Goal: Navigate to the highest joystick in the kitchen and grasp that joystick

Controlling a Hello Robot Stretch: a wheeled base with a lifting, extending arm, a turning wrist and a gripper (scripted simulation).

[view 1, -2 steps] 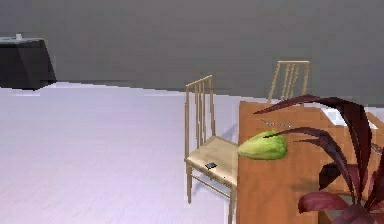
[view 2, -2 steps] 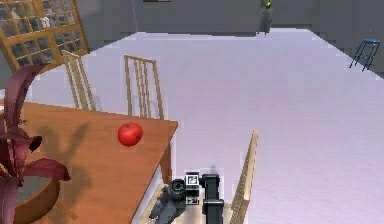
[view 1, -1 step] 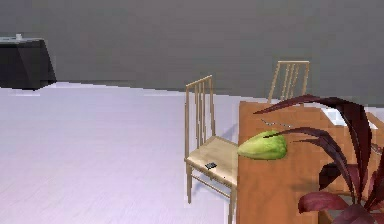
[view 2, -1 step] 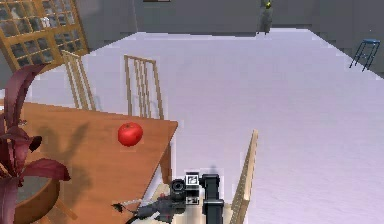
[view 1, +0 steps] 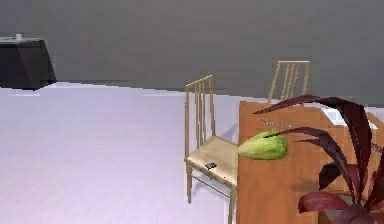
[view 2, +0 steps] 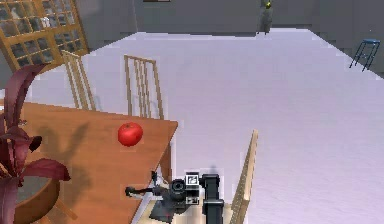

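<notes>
A small dark thing [view 1: 210, 163] lies on the seat of a wooden chair [view 1: 212, 150] pushed up to the table's left side; its shape is too small to name. In the arm side view my gripper [view 2: 135, 189] reaches left from the dark arm [view 2: 212, 203] at the bottom edge, just off the corner of the wooden table [view 2: 90, 170]. A pale chair seat [view 2: 160, 213] lies below and behind the fingers, so I cannot tell whether the gripper holds anything.
On the table lie a yellow-green vegetable [view 1: 263, 146], a red apple [view 2: 130, 134] and a dark red potted plant [view 1: 345, 165]. More chairs [view 2: 143, 88] ring the table. A dark cabinet [view 1: 25, 60] stands far left, a glass-fronted shelf [view 2: 40, 35] at the back. Pale open floor [view 2: 270, 90] lies beyond.
</notes>
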